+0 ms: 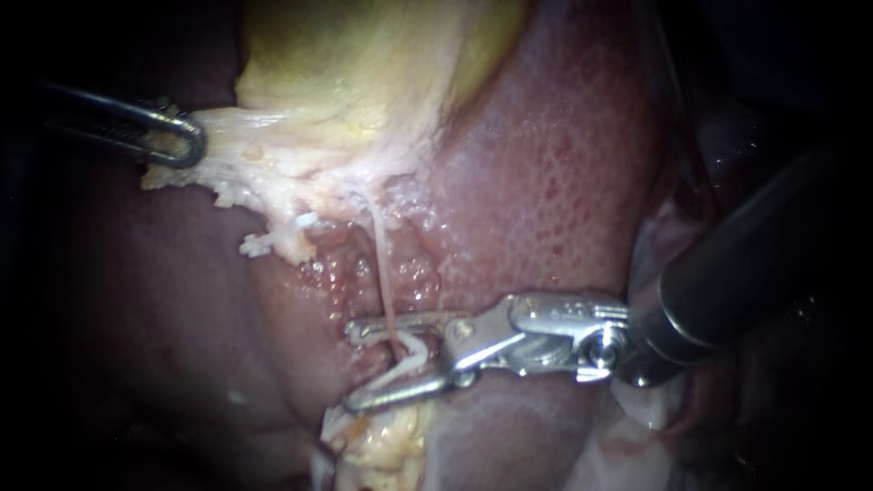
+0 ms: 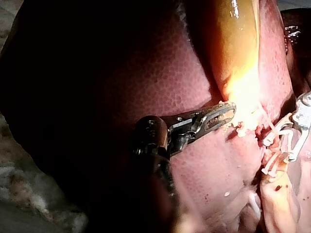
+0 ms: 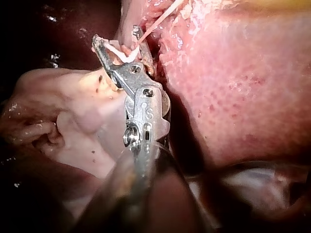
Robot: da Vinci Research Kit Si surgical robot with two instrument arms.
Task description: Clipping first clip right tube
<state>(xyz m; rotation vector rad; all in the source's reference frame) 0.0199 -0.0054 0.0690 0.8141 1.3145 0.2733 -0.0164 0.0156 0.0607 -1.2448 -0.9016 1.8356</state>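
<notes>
Closest to the camera is my right instrument (image 1: 349, 365), its dark shaft coming in over the liver's right edge and ending in a shiny metal wrist. Its jaws are spread in a V, and a white clip (image 1: 414, 350) sits between them, touching both, so they're grasping the clip rather than hanging loose. The tube (image 1: 383, 264) is a thin pale pink strand that runs down the raw patch in the middle of the liver (image 1: 555, 182) and goes straight into that V, passing between the two jaws right at the clip. From the right wrist camera it looks the same: white clip in the mouth of the jaws, and the strand coming in at a slant from the tissue ahead of them. I honestly can't tell whether the clip's legs are touching the tube. Just under the lower jaw, by the liver's near edge, there's a yellowish fat lump (image 1: 386, 444). Further back the tube climbs into ragged whitish tissue at the base of the gallbladder (image 1: 364, 64), which is yellow-green and lies along the liver's far edge. Farthest off is my left instrument (image 1: 182, 136), reaching in from the left. Its jaws are clamped on the pale fringe of the gallbladder, well apart from the clip.
</notes>
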